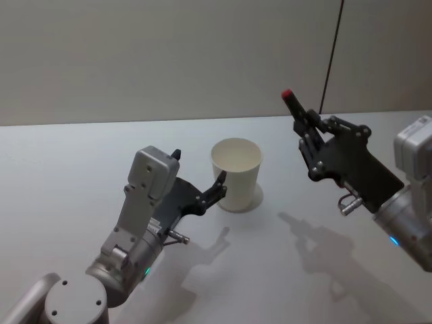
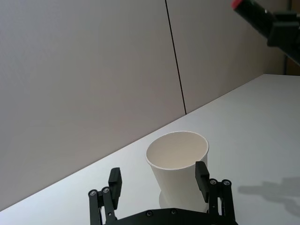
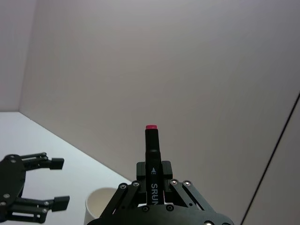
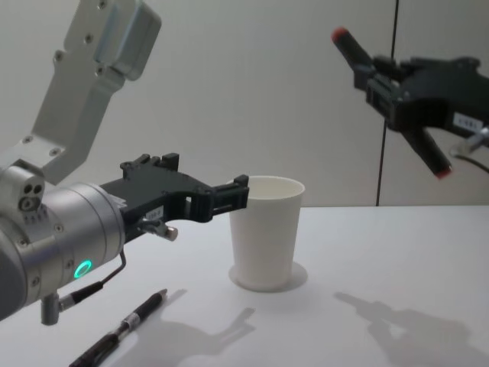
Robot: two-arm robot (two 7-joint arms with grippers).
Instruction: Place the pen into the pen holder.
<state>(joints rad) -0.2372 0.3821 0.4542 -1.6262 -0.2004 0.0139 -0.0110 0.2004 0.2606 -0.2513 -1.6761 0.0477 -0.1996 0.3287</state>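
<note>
Right gripper (image 1: pixel 304 125): clamped across the middle of the pen (image 1: pixel 290 101), a black marker with red at both ends, held high in the air and slanted, well to the right of the pen holder (image 1: pixel 236 172) and above rim level. Pen holder: white paper cup, upright on the table (image 1: pixel 67 155), mouth open and unobstructed. Left gripper (image 1: pixel 199 169): fingers spread, nothing held, low at the cup's left side with one fingertip (image 1: pixel 220 179) at or just off the wall; contact not confirmable. Also noted: a second pen (image 4: pixel 126 325) lying flat on the table near the robot, untouched. Step in hand, as judged: transport and insertion. Recommended: carry across to bring the lower tip over the centre of the mouth, not over the rim; rotate toward vertical before descending; lower with the tip well inside the cup before release. Avoid dropping from height or striking the wall on entry, given a light cup likely to tip, more so with a long pen leaning on the rim. Use the left fingertip as a brace only, without pushing.
</note>
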